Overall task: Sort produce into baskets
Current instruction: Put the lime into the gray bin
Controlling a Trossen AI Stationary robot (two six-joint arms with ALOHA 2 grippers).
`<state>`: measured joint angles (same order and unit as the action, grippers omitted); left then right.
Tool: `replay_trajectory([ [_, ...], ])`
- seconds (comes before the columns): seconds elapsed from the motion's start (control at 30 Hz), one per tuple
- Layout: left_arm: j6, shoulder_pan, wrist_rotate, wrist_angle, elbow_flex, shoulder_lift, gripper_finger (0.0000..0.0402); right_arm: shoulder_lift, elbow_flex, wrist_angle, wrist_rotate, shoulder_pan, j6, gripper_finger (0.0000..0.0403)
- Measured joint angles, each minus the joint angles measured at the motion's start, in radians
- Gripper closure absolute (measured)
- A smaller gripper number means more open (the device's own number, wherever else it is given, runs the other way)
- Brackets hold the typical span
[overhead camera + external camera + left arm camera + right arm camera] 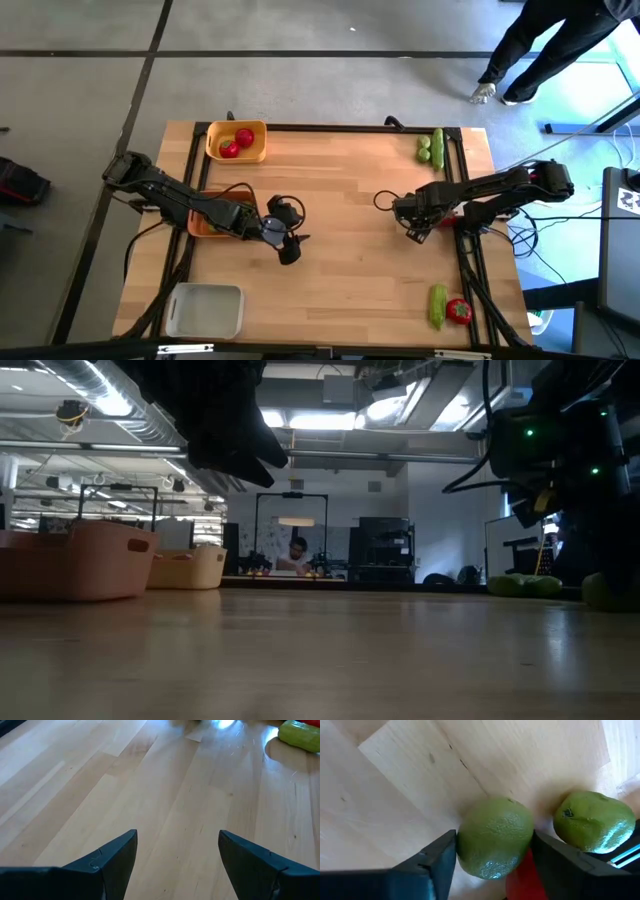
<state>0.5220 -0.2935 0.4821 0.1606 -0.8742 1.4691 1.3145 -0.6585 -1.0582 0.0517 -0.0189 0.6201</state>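
Note:
My right gripper [414,230] is at the table's right middle, its fingers closed around a pale-green lime [495,837]. A second lime [592,822] and a red piece [520,877] lie right beside it. My left gripper [288,245] hangs open and empty over bare wood left of centre, just right of the orange basket [203,226]. The yellow basket [237,141] at the far left holds two tomatoes [238,143]. The white-grey basket [205,310] stands at the near left. My right gripper has the lime between its two fingers, one finger [437,865] on each of two opposite sides [465,845]. The lime fills the gap between them. Whether it is lifted off the table or rests there, I cannot tell.
A cucumber and limes [430,148] lie at the far right edge. A cucumber [438,305] and a tomato [459,311] lie at the near right. The wood between the two arms is bare. A person's legs [540,50] show beyond the far right corner.

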Motion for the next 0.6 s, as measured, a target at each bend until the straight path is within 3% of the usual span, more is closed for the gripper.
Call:
replay_trajectory([
  [0.23, 0.0, 0.0, 0.0, 0.0, 0.0, 0.0, 0.0127, -0.001, -0.002, 0.004, 0.008, 0.0, -0.051, 0.0247],
  [0.6, -0.057, 0.0, 0.0, -0.068, 0.0, 0.0, 0.0128, -0.061, -0.04, 0.021, 0.037, 0.0, -0.133, 0.0252],
])
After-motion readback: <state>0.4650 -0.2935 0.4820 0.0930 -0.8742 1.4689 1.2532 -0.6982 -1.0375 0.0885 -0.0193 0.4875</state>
